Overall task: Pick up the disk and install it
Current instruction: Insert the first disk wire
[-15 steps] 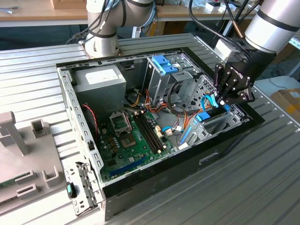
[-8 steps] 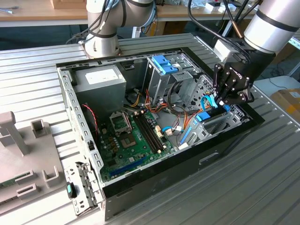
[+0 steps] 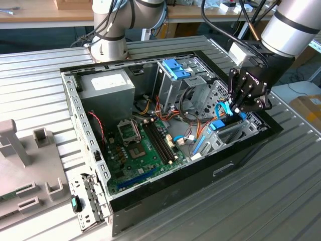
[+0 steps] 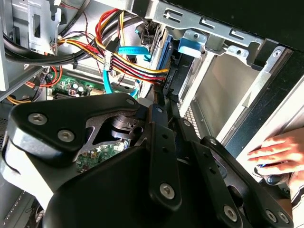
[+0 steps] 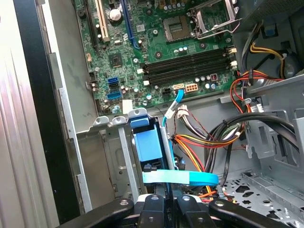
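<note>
The disk (image 3: 219, 125) stands on edge in a metal bay at the near right corner of the open computer case (image 3: 75, 115). Its blue carrier rail (image 5: 148, 149) faces the motherboard, and a light-blue strip (image 5: 180, 178) runs across it. My gripper (image 3: 239, 103) hangs just above this bay. In both wrist views the black fingers (image 5: 156, 209) are pressed together on the disk's thin upper edge (image 4: 164, 102). The disk's lower part sits down inside the bay walls (image 4: 223, 90).
A bundle of coloured cables (image 5: 199, 140) runs close beside the bay. The green motherboard (image 3: 143, 145) lies mid-case, with the tall drive cage and its blue latch (image 3: 175, 70) and the power supply (image 3: 108, 85) behind. A person's hand (image 4: 280, 152) rests outside the case wall.
</note>
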`<state>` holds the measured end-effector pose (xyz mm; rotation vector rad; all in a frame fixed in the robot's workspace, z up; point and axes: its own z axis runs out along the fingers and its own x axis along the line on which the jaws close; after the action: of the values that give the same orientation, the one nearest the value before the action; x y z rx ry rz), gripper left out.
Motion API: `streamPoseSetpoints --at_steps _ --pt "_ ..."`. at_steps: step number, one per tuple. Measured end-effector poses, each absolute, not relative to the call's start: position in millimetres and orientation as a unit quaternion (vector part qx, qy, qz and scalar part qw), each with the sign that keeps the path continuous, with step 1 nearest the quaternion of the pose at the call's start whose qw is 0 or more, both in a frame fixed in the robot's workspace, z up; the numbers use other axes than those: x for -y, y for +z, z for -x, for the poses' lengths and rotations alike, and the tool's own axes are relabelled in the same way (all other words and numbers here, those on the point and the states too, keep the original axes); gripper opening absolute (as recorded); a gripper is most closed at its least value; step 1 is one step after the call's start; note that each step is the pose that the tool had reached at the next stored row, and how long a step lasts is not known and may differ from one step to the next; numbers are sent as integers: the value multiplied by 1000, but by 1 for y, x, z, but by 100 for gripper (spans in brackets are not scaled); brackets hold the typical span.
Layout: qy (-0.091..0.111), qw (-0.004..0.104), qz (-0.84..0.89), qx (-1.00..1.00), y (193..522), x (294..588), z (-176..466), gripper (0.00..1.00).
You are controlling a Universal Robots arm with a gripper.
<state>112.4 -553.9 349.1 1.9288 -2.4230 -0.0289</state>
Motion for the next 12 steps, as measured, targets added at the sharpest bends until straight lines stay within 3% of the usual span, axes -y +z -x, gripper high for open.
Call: streamPoseSetpoints --at_steps 12 --pt "-9 22 -623 782 347 554 -112 16"
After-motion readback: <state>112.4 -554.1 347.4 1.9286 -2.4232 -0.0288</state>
